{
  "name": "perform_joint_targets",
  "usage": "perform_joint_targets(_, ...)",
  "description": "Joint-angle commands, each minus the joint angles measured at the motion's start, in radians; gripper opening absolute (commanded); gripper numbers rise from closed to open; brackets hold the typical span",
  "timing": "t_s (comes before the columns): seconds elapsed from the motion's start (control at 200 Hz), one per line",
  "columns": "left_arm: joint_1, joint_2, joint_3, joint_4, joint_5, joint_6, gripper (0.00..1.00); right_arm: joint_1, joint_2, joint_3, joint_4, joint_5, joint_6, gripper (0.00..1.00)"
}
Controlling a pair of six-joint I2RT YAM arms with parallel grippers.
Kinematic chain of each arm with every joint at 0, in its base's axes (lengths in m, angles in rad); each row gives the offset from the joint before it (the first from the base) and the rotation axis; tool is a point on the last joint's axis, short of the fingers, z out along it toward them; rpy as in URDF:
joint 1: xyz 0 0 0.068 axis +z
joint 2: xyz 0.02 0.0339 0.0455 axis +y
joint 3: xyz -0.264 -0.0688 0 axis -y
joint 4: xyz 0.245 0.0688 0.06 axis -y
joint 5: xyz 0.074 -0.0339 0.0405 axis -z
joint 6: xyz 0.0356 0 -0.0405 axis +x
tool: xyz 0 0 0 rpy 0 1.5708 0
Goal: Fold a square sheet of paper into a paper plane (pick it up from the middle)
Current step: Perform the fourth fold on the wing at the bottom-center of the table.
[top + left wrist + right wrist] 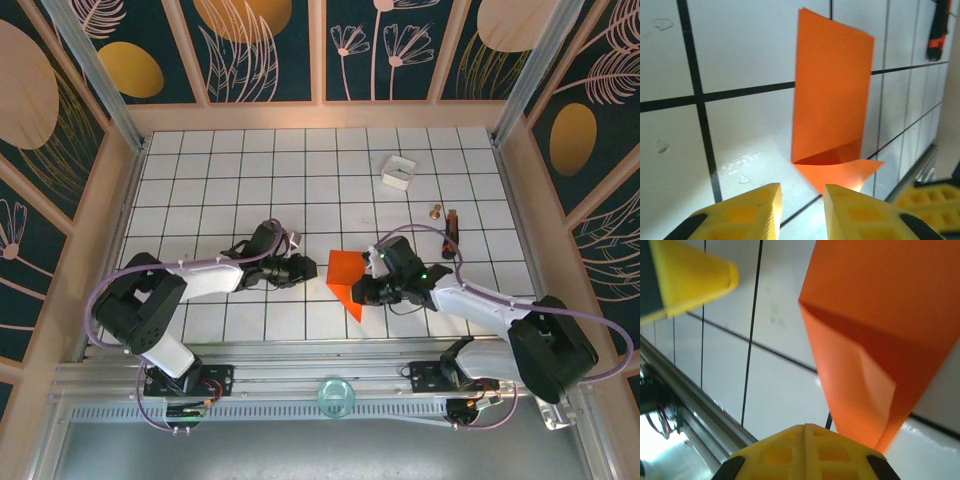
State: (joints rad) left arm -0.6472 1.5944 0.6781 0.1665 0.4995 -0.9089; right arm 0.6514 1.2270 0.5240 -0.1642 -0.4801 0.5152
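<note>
Folded orange paper (pixel 345 276) lies mid-table between the arms with one flap upright; left gripper (pixel 802 200) is slightly parted and empty just short of it, right gripper (pixel 805 432) is closed, bare, beside its corner; best to press the flap down slowly along the crease.

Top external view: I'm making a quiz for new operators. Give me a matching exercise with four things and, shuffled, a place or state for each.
Things:
1 sheet of paper
2 small white box
3 left gripper
4 right gripper

Place or state:
A jaws shut
B far side, right of centre
C jaws parted
D orange, partly folded, between the two grippers

Pairs: 1-D, 2-B, 3-C, 4-A
</note>
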Motion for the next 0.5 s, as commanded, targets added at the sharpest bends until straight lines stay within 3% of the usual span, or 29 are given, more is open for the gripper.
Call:
perform_joint_targets(0.0, -0.011, -0.006, -0.020, 0.074, 0.003, -0.060, 0.30, -0.040, 0.049, 0.053, 0.012, 0.008, 0.013, 0.00)
perform_joint_targets(0.215, -0.044, 0.024, -0.001, 0.067, 0.014, -0.052, 0.32, -0.054, 0.181, 0.097, -0.013, 0.067, -0.008, 0.00)
perform_joint_targets(0.495, -0.100, 0.081, 0.013, 0.094, 0.010, -0.060, 0.37, -0.074, 0.231, 0.074, -0.020, 0.113, -0.026, 0.00)
